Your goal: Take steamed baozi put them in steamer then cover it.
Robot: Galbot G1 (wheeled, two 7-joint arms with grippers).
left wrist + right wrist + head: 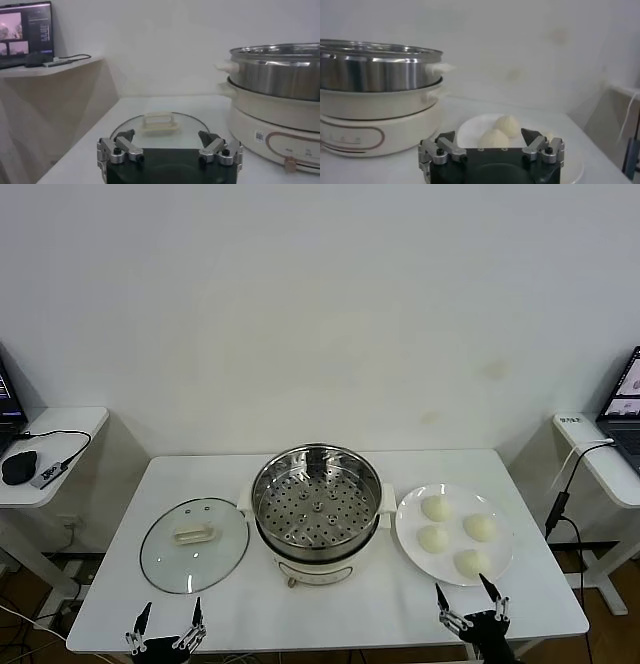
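Steamer (316, 514) sits at the middle of the white table (520, 609), uncovered, its perforated tray bare, nothing in it. Everything else is placed off the steamer.

Cover (194, 544) lies flat on the table just to the robot's left of the steamer, its rim close to the steamer's side handle, cream handle up. Not on the pot.

White plate (408, 534) sits just to the steamer's right, nearly touching its other handle. Four steamed baozi (436, 508) rest on it, spaced apart (none in the steamer yet). In the right wrist view two of the buns show clearly beyond the fingers, a third is partly hidden.

Left gripper (169, 615) hangs at the table's near edge, in front of the cover and to the left-front of the steamer. Fingers spread wide apart, holding nothing; in the left wrist view they frame the cover's handle from a distance, not touching it.

Right gripper (465, 596) is at the near edge too, right-front of the steamer, just in front of the plate. Fingers spread wide, empty, clear of the baozi.

Side desks with laptops (622, 414) stand well off each side of the steamer's table.
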